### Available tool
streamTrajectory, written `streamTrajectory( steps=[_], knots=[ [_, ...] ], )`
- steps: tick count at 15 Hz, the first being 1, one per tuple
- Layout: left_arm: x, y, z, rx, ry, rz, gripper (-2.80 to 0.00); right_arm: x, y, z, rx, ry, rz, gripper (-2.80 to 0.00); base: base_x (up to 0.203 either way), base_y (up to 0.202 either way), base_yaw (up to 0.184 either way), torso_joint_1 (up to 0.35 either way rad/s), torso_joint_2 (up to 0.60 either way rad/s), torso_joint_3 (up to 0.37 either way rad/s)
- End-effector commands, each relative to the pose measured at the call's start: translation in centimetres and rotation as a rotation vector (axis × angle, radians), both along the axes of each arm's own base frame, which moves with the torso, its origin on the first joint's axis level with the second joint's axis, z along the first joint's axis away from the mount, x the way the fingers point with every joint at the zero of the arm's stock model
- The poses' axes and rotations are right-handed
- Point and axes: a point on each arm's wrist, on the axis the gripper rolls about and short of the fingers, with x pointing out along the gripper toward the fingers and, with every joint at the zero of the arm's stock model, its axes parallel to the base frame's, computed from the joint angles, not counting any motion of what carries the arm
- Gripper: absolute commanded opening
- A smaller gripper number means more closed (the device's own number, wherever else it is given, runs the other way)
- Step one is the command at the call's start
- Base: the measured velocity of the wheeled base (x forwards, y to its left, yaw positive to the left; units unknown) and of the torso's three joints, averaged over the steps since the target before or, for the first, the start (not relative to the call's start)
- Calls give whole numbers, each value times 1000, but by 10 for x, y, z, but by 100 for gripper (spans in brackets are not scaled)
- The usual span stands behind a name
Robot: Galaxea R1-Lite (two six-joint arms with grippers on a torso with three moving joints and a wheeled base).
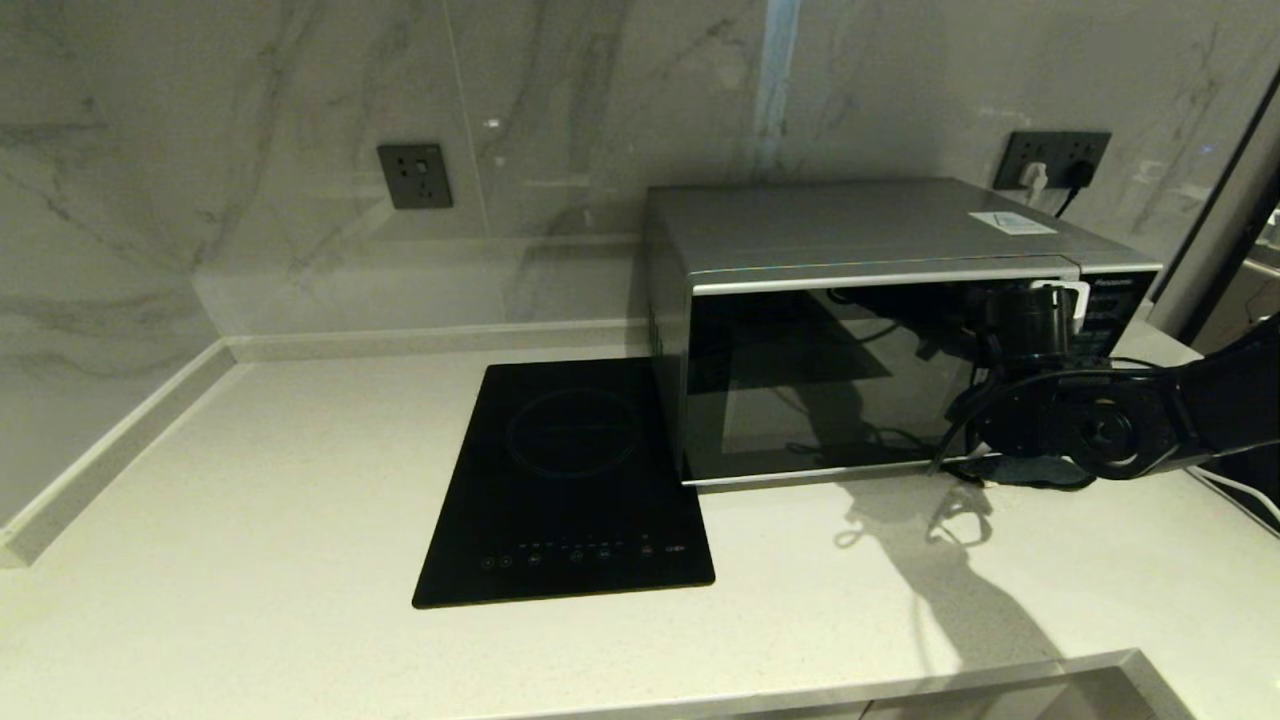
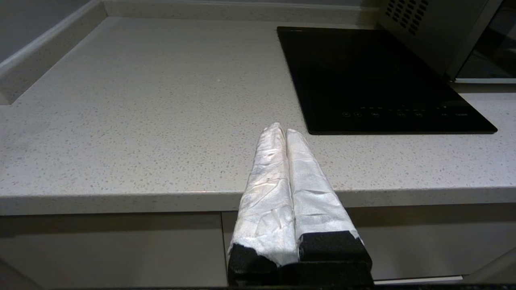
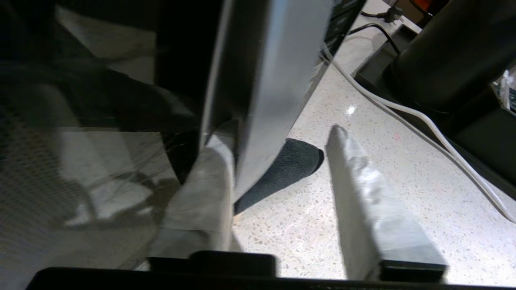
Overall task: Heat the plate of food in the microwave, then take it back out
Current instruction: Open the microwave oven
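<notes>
The silver microwave (image 1: pixel 850 230) stands at the back right of the counter with its dark glass door (image 1: pixel 820 380) shut. The plate of food is out of view; the glass shows only reflections. My right gripper (image 1: pixel 1050 305) is at the door's silver handle (image 3: pixel 274 80) on the microwave's right side. In the right wrist view that gripper (image 3: pixel 278 135) is open: one taped finger sits between handle and door glass, the other finger (image 3: pixel 363 181) stands clear on the handle's outer side. My left gripper (image 2: pixel 282 131) is shut and empty, parked at the counter's front edge.
A flat black induction hob (image 1: pixel 565 480) lies left of the microwave, also in the left wrist view (image 2: pixel 375 76). A dark grey pad (image 3: pixel 290 165) lies under the microwave's front corner. A white cable (image 3: pixel 403 108) and a black appliance (image 3: pixel 443 60) sit to its right.
</notes>
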Motion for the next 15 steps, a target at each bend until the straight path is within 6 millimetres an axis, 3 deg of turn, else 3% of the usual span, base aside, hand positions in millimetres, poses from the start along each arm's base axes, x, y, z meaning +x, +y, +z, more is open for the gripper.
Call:
streamTrajectory(
  steps=[1,12,13,15],
  knots=[
    [0,0,0,-1,1,1,-280,-4,4,5,-3,-13,1,-280,0,0,0,0,0,0],
    [0,0,0,-1,1,1,-280,-17,12,5,-3,-1,24,-271,0,0,0,0,0,0],
    [0,0,0,-1,1,1,-280,-17,12,5,-2,-2,24,0,0,0,0,0,0,0],
    [0,0,0,-1,1,1,-280,-18,11,7,-5,-1,25,0,0,0,0,0,0,0]
  ],
)
